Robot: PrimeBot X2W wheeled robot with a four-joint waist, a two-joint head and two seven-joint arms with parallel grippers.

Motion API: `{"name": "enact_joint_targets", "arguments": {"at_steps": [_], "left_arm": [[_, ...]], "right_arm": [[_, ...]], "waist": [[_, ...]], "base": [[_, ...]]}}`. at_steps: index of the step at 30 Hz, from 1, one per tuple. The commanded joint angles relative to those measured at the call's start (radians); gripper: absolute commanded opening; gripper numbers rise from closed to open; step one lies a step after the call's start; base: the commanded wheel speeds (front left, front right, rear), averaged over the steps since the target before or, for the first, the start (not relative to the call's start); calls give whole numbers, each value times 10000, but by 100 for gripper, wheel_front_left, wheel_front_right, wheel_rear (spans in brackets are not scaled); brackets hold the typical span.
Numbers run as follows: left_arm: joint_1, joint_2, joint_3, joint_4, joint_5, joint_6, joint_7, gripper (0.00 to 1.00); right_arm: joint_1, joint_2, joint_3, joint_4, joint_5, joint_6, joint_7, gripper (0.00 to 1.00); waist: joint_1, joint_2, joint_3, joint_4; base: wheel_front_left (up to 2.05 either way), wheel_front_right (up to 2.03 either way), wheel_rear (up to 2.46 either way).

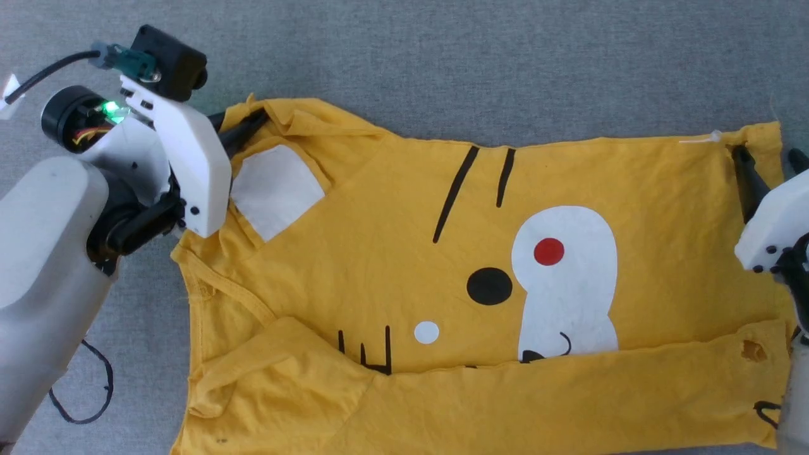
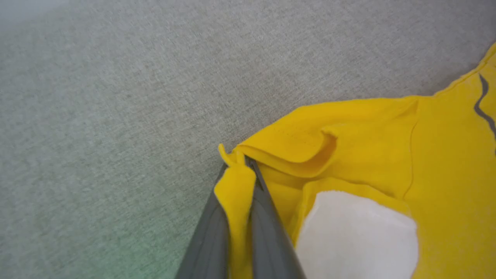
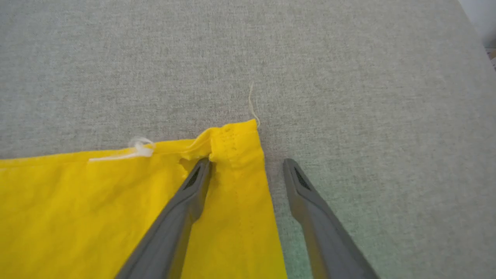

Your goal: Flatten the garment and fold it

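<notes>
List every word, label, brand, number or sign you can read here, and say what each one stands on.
None: no readable text, brand or number anywhere.
The print on the garment: cartoon face artwork only, no lettering.
The black angular marks at the folded-over edge: partly covered by the fold, not readable as letters.
The white patch: blank.
The white loop at the garment's edge: no label on it.
</notes>
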Motion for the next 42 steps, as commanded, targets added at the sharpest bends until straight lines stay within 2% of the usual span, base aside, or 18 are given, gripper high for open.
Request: {"name": "enact_joint_targets", "arguments": {"at_steps": [1, 2, 3, 8, 14, 22, 31, 42], "left_arm": [[79, -56, -201, 185, -25, 7, 51, 0], [58, -50, -227, 210, -47, 7, 36, 0], [38, -46, -239, 238, -67, 7, -5, 0], [36, -10, -241, 298, -91, 7, -519, 0], [345, 65, 149, 246, -73, 58, -1762, 0], [1667, 457, 597, -754, -268, 378, -3123, 0], [3847, 958, 766, -2756, -409, 1351, -4064, 0], [7136, 1407, 1011, -4367, -932, 2813, -5397, 0]], "right_arm": [[-57, 20, 21, 142, 130, -4, 279, 47], [-72, 20, 12, 121, 173, -4, 426, 30], [-85, 20, 17, 66, 160, -4, 518, 0], [-106, 20, 7, -237, 177, -4, 412, 0], [130, 16, 4, -525, 48, -4, -160, 0], [1156, 4, 58, -763, 449, -4, -961, 0], [2715, 13, -40, -855, 1062, -4, -1777, 0], [4465, 18, -372, -730, 2260, -4, -2417, 0]], "waist": [[1, -1, 45, 48], [1, -1, 41, 50], [1, -1, 23, 49], [1, -1, -219, -7], [1, -1, -762, -44], [1, -1, -1871, 14], [1, -1, -2998, 186], [1, -1, -3526, 271]], "base": [[0, 0, 0], [0, 0, 0], [0, 0, 0], [0, 0, 0], [0, 0, 0], [0, 0, 0], [0, 0, 0], [0, 0, 0]]}}
